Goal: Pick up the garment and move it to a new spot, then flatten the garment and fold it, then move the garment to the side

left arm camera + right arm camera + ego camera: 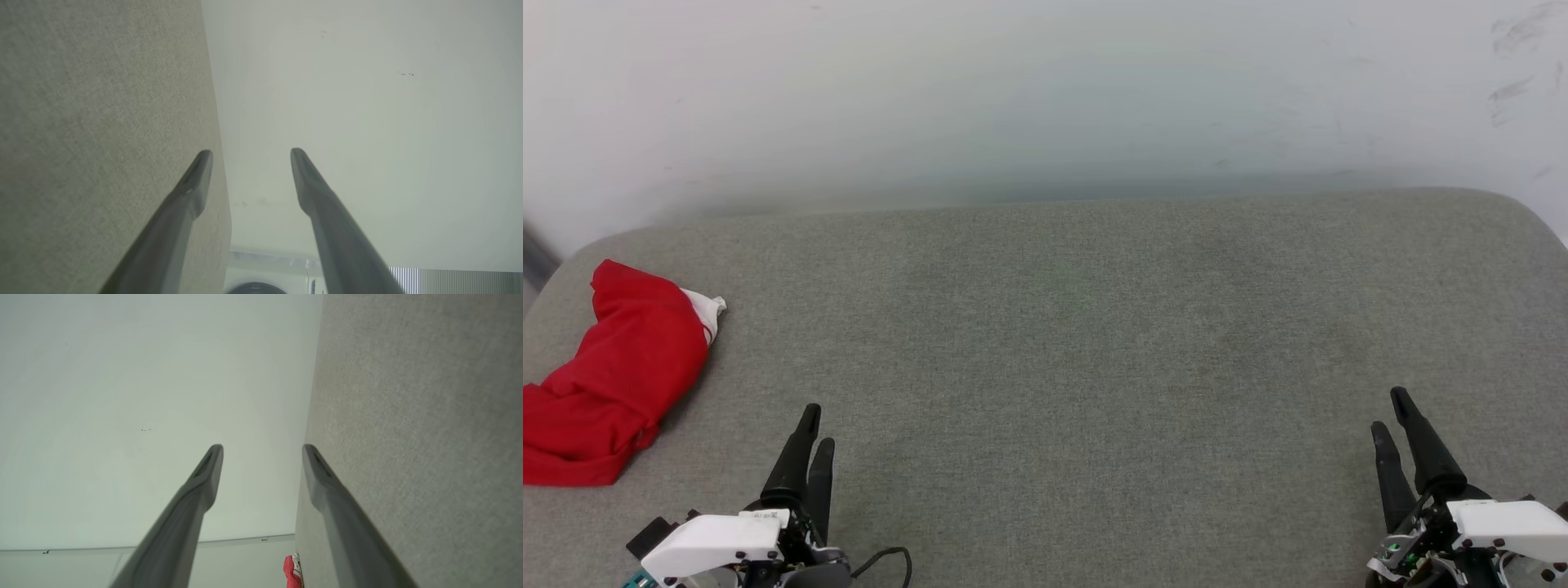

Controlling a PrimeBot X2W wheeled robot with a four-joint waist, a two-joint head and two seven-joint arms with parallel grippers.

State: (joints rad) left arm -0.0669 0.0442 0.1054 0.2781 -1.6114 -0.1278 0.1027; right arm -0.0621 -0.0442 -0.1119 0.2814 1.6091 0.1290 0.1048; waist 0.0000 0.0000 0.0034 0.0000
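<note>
The garment (pixel 609 376), a red T-shirt with a bit of white sleeve showing at its top right, lies crumpled at the far left edge of the grey cushioned surface (pixel 1078 343). A sliver of the garment (pixel 291 572) also shows in the right wrist view, at the surface's far end. My left gripper (pixel 818 425) hovers at the lower left, to the right of the garment and apart from it. In the left wrist view the left gripper (pixel 251 153) stands open with nothing between its fingers. My right gripper (pixel 1390 412) is at the lower right, and the right gripper (pixel 263 448) is open and empty too.
A pale wall (pixel 1045 98) rises right behind the grey surface, whose back corners are rounded. A black cable (pixel 890 559) loops beside the left wrist. A white appliance with a round dark door (pixel 255 286) shows low in the left wrist view.
</note>
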